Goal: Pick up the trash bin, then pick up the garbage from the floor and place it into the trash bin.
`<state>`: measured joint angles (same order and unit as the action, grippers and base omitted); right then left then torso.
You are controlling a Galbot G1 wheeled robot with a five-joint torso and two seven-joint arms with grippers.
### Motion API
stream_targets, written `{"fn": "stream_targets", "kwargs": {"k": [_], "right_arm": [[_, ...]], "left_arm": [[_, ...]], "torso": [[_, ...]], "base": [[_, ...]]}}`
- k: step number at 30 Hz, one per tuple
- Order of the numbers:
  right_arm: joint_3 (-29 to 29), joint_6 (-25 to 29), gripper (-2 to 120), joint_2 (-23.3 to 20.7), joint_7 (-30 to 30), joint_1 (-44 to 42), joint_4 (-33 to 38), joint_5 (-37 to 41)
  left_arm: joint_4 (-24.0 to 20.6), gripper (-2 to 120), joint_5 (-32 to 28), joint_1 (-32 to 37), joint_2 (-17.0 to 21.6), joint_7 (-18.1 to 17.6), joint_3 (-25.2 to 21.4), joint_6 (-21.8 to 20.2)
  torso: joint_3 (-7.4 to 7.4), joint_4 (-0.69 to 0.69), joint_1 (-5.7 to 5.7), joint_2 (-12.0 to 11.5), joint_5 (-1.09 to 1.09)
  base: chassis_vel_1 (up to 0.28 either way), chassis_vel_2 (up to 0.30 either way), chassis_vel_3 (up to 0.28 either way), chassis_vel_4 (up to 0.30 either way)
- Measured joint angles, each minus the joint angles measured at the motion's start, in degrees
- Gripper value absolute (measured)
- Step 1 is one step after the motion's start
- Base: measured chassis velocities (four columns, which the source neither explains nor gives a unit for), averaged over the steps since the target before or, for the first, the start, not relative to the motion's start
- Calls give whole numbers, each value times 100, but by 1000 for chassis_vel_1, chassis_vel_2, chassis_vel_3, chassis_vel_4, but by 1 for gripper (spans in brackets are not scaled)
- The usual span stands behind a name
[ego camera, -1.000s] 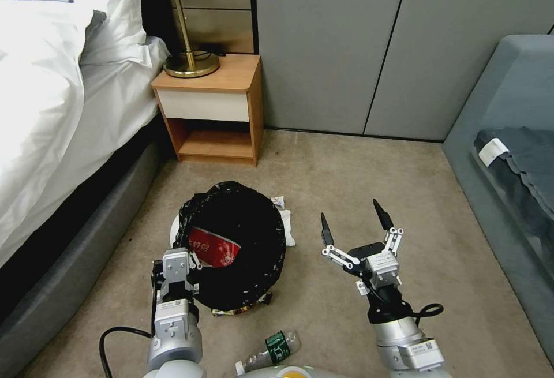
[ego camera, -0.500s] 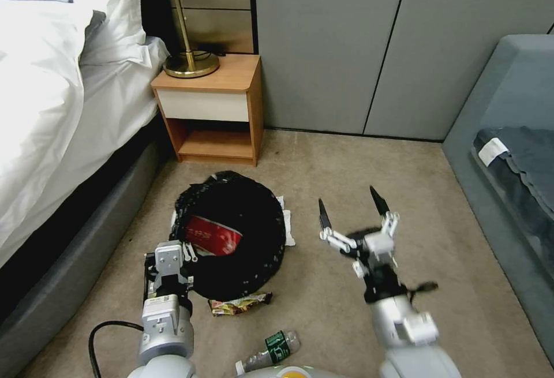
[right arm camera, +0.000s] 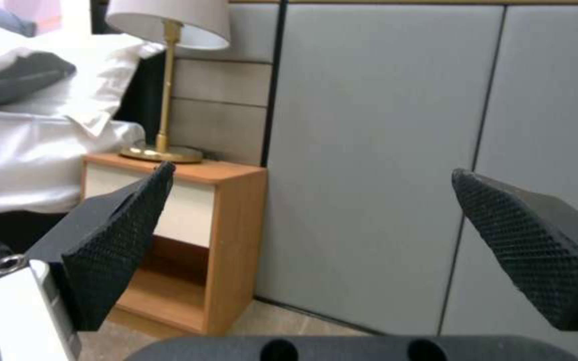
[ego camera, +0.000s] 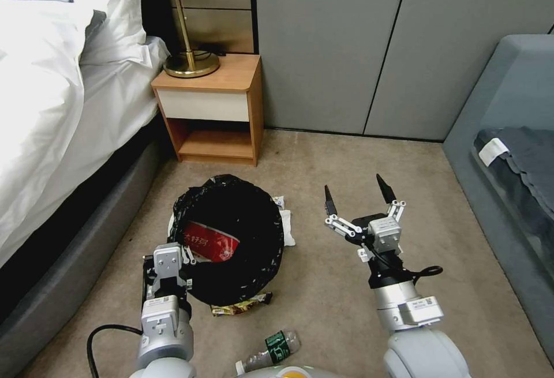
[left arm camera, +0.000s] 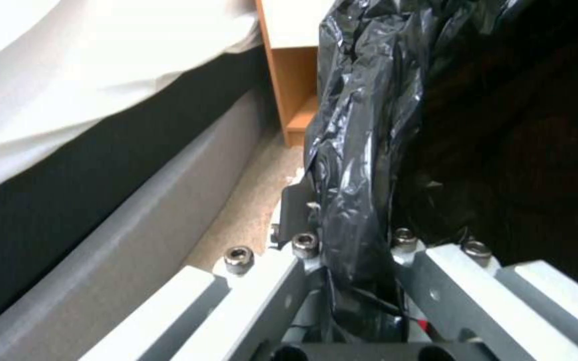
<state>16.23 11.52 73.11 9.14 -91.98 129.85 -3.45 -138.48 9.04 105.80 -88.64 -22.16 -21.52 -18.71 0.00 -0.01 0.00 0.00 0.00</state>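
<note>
crinkly black liner over thin plastic: i judge the trash bin point(ego camera: 231, 239) light, slippery and easily deformed, so the rim is the hold. my left gripper point(ego camera: 170, 262) has its jaws clamped there, bin tilted above the floor point(ego camera: 323, 285). my right gripper point(ego camera: 360, 196) hovers beside it, jaws spread wide.

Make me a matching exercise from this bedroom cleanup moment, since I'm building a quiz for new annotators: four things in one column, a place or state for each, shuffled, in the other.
Things:
1. left gripper
2. right gripper
3. red-and-white wrapper
4. plastic bottle

Places or states:
A. lying on the floor close in front of the robot
B. open, empty, raised beside the bin
C. inside the trash bin
D. shut on the bin's black-lined rim

Pairs: 1-D, 2-B, 3-C, 4-A
</note>
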Motion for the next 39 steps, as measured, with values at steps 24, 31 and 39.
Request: {"fn": "stream_targets", "kwargs": {"k": [24, 31, 39], "right_arm": [[-1810, -352, 100, -2331, -2642, 2855, -2128, 625], [-2865, -313, 100, -2279, -3452, 3740, -2963, 605], [-3424, -299, 100, -2083, -5536, 4630, -3812, 638]], "left_arm": [[41, 0, -760, -312, -6, -101, -779, -410], [47, 0, -797, -388, -16, -96, -807, -423], [158, 0, -757, -422, -94, -88, -756, -408]], "torso": [[1, 1, 1, 0, 0], [1, 1, 0, 0, 0], [0, 2, 1, 0, -1]], "base": [[0, 0, 0, 0], [0, 0, 0, 0], [0, 0, 0, 0]]}}
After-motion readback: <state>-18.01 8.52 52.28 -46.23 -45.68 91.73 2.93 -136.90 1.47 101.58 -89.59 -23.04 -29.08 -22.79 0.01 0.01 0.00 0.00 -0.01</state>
